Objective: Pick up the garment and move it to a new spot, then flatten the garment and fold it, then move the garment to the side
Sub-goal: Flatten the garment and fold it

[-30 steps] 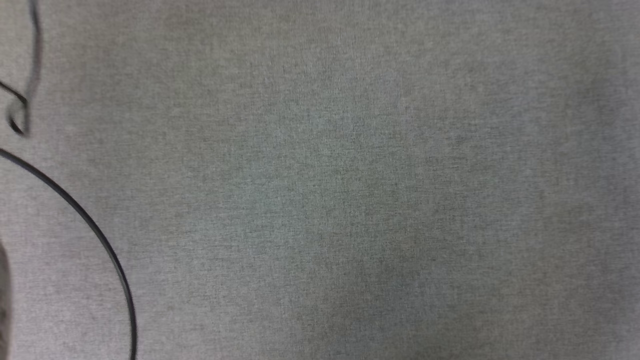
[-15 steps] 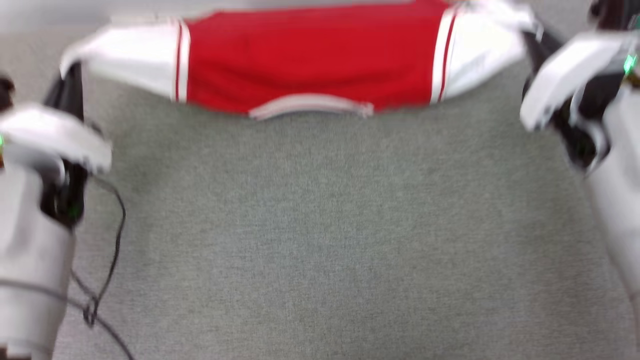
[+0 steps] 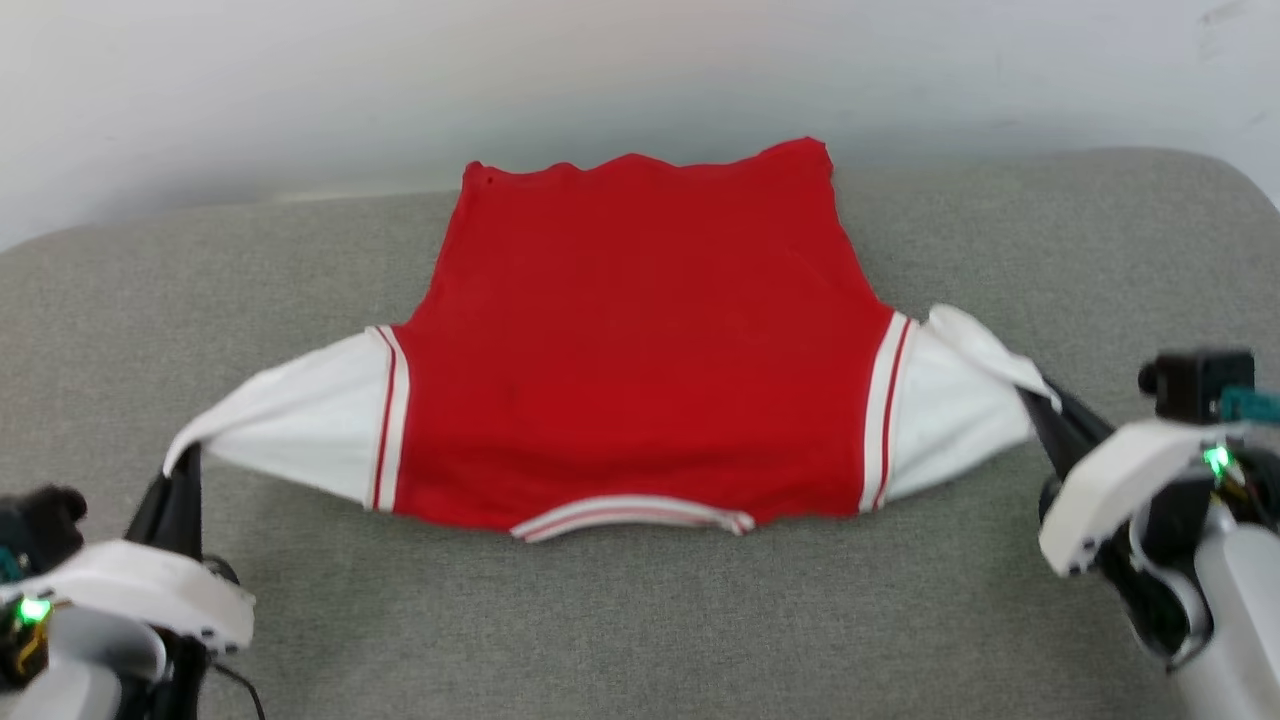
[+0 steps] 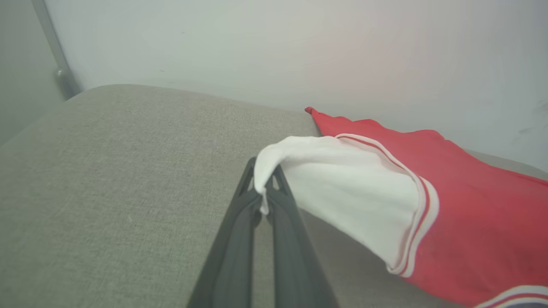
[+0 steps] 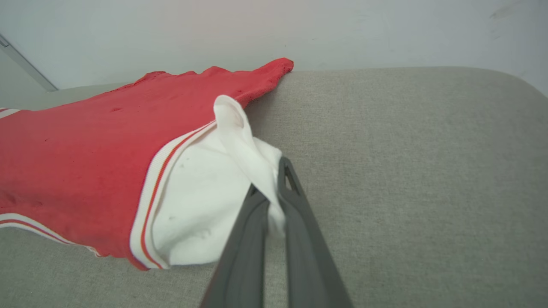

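Shirt lies mid grey cushion, hem far, by wall. L claw + R claw each clenched on white sleeve tip, pulling shirt toward near side, prob. to stretch fabric flat before fold.

— Where do the arms sit?
— Low at both sides of the head view. The left gripper comes up from the lower left, the right gripper from the lower right. The left wrist cover and the right wrist cover are white, each with a small green light lit.
— And the jaws?
— Both pressed together. The left one's dark fingers pinch one white sleeve tip of the garment. The right one's fingers pinch the other sleeve (cloth bunches at both sets of tips).
— Which way do they point?
— Forward and slightly inward. The right forearm rises from the bottom corner.
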